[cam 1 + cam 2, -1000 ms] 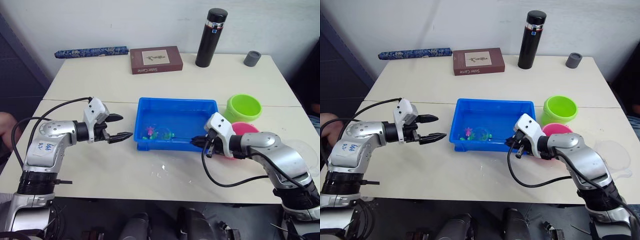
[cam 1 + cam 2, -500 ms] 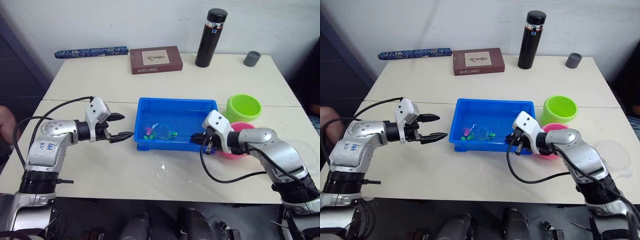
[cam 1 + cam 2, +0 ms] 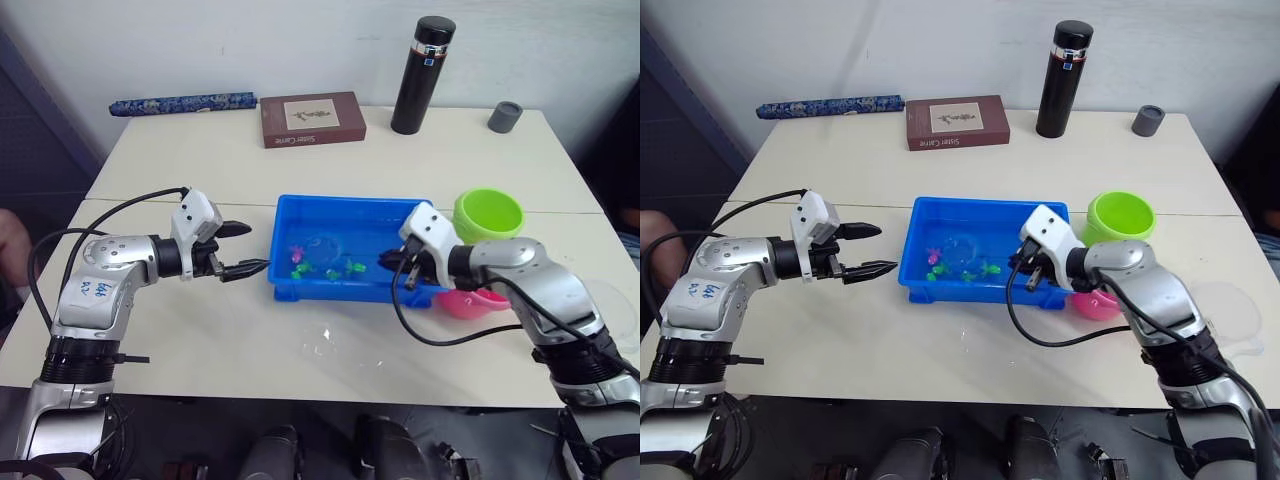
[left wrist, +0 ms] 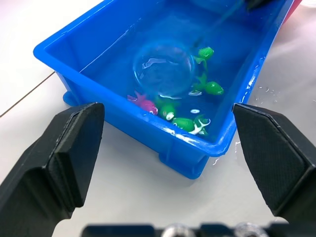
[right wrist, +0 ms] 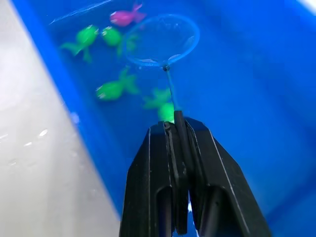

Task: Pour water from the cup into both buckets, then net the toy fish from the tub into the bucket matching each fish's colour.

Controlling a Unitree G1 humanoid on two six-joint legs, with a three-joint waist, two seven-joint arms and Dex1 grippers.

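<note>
The blue tub (image 3: 352, 252) stands in the middle of the bench (image 3: 200, 160), with water in it. Several toy fish (image 4: 207, 88) lie in the water, most of them green and 1 pink fish (image 4: 143, 103) toward the tub's left end. A small round net (image 5: 162, 39) with a thin handle is down in the water just beside the fish, and no fish is seen inside its ring.

The right gripper (image 5: 177, 148) is over the right end of the tub, and its jaws are clenched on the net's handle. The left gripper (image 3: 243, 250) hovers just beside the left wall of the tub, with jaws released and nothing between them.

The lime green bucket (image 3: 488, 215) stands to the right of the tub, and the pink bucket (image 3: 470, 300) is nearer, partly hidden behind the right arm. The clear cup (image 3: 612, 312) stands at the right edge of the bench.

At the far side are a black flask (image 3: 422, 75), a grey cap (image 3: 505, 116), a brown book (image 3: 312, 118) and a blue patterned roll (image 3: 182, 103).
</note>
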